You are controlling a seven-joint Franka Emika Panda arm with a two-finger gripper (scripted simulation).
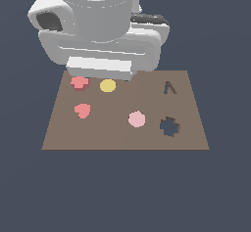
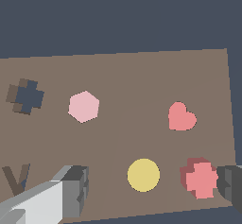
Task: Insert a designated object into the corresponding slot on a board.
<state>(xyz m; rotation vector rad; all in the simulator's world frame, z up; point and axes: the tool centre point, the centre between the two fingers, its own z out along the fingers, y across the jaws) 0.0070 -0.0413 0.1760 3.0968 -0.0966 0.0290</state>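
Wrist view claw [image 2: 153, 190]: spread wide, holding nothing; one finger [image 2: 232, 184] just beside the cross.
Cross [image 1: 79, 82]: flat on the board [image 1: 117, 138], beside the yellow disc [image 1: 108, 85].
Slot [image 1: 169, 127]: well apart from cross.

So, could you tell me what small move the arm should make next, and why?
Probably shift sideways to centre the gripper on the red cross: the jaws stand open, but the cross sits beside one finger, and the yellow disc lies mid-gap.
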